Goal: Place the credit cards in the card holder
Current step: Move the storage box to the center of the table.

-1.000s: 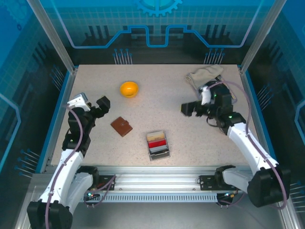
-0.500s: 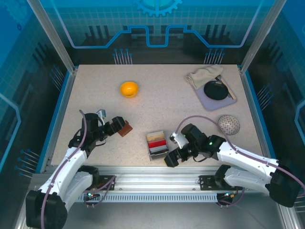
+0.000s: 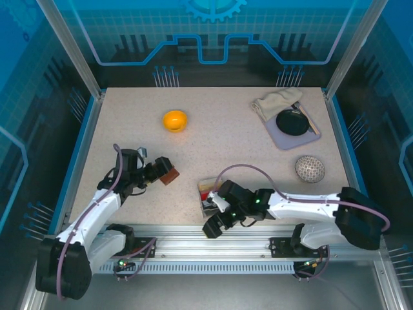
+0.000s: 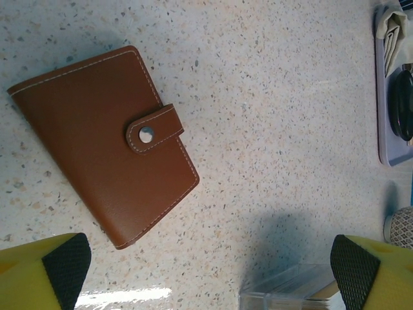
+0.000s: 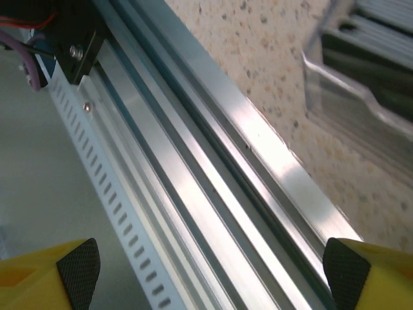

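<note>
The card holder is a brown leather wallet lying flat on the table, snapped closed by its tab. My left gripper hovers open just beside it, and its black pads have bare table between them. From above, the left gripper covers most of the card holder. The credit cards lie stacked in a clear tray, partly hidden under my right arm. My right gripper is open and empty over the front metal rail, just short of the tray.
An orange bowl sits at the back left. A grey mat with a black disc and a cloth lies at the back right, with a mesh ball in front of it. The aluminium rail runs along the table's near edge.
My right arm swung from the back right down to the front rail by the tray. My left gripper moved in from the left onto the card holder.
</note>
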Controlling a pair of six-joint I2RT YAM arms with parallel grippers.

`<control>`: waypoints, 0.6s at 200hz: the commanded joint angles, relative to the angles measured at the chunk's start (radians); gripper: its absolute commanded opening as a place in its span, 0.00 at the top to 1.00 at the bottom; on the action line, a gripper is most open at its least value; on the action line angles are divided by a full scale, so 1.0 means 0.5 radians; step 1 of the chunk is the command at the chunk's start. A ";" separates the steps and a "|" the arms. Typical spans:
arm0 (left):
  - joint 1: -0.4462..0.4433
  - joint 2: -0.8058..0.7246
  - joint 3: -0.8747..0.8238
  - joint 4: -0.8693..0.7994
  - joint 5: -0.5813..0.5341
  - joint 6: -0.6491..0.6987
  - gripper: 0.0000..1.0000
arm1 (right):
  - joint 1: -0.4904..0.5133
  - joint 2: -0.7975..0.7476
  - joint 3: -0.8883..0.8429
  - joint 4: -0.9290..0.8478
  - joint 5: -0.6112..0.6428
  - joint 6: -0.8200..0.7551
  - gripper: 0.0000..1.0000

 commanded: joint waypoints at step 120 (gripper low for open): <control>-0.019 0.151 0.234 -0.187 -0.120 0.166 0.01 | -0.186 0.871 0.788 -0.092 0.902 -0.078 0.18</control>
